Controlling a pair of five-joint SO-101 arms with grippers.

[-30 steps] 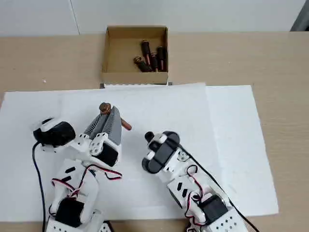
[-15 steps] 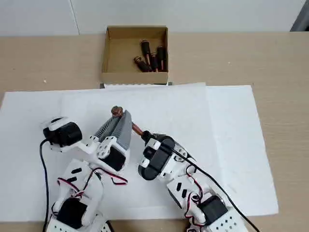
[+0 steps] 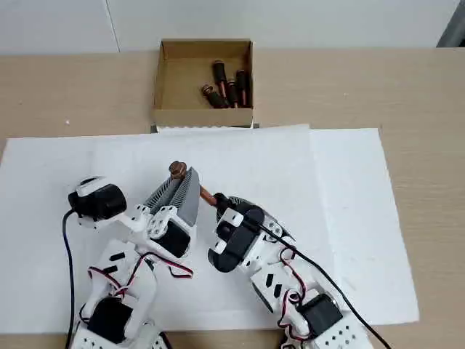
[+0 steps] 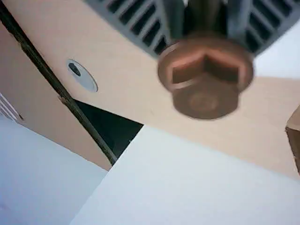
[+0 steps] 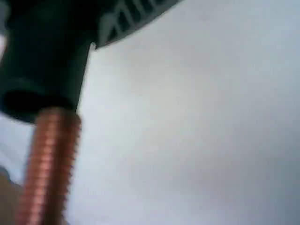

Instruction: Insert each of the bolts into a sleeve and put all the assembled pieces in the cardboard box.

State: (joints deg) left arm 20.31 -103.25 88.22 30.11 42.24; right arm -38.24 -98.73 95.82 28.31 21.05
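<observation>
From the high view, one cardboard box (image 3: 166,80) sits near the table's (image 3: 378,87) far edge, against the far edge of the white paper (image 3: 290,167). It holds four assembled pieces (image 3: 229,86). Over the middle of the paper, the left gripper (image 3: 186,174) is clamped on one bolt (image 3: 176,170). The bolt lies diagonally, head toward the box and threaded tip meeting the one black sleeve (image 3: 221,201), which the right gripper (image 3: 225,208) pinches.

In the left wrist view, the bolt's hex head (image 4: 205,77) sits between grey fingers (image 4: 136,14).

In the right wrist view, the copper thread (image 5: 49,164) enters the sleeve's mouth (image 5: 42,61).
</observation>
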